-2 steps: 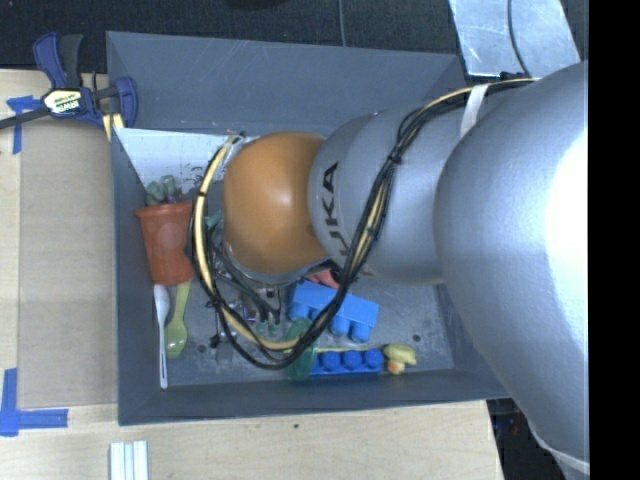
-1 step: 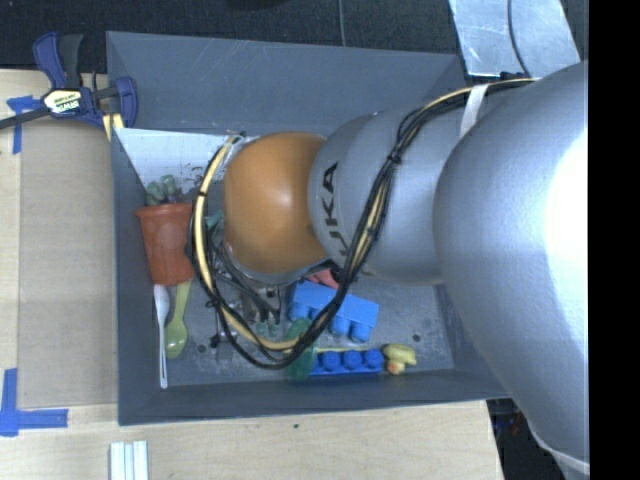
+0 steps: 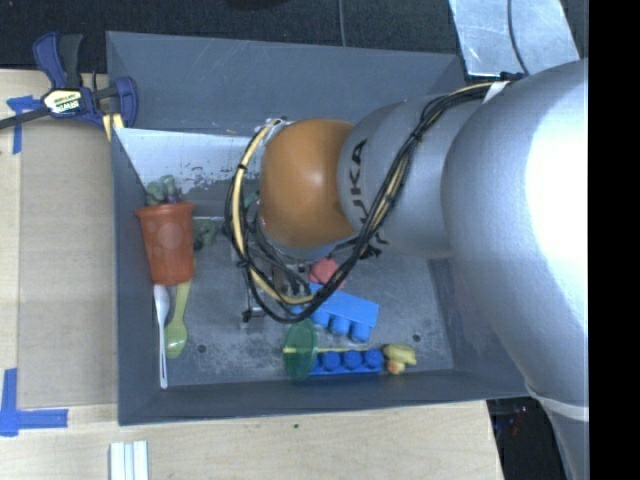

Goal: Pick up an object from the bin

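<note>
I am hanging my gripper low in the grey metal bin, and I cannot tell if it is spread or pressed together. The nearest thing, a blue plastic studded block, is lying just beside it near the front wall. I am judging a straight descent is best.

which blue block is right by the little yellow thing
The long low blue block, right beside it; the chunkier blue block lies apart, tilted.
</note>
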Robot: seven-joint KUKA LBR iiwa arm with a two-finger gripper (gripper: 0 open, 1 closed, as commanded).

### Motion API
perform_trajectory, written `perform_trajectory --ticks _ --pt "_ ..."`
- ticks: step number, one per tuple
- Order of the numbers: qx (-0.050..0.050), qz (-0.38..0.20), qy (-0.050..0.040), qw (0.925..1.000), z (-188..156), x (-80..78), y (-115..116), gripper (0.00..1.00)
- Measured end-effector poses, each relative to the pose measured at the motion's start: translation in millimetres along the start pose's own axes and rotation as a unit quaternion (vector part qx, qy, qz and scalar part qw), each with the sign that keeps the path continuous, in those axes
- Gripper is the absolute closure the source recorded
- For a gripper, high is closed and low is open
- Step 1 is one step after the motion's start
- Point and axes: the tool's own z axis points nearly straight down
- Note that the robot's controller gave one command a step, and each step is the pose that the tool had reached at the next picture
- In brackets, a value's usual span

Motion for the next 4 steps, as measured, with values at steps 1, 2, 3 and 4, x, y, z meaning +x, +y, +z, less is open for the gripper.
perform_trajectory --ticks 1,2,3,4 --pt "-0.001 0.067 0.0014 0.9978 -5 53.6 -26 0.00" --pt "0.000 0.040 0.0005 0.9992 -20 54.1 -44 0.00" --pt "0.001 0.090 0.0045 0.9959 -87 65.9 -54 0.00" --pt "0.002 0.060 0.0011 0.9982 -102 56.0 -116 0.00"
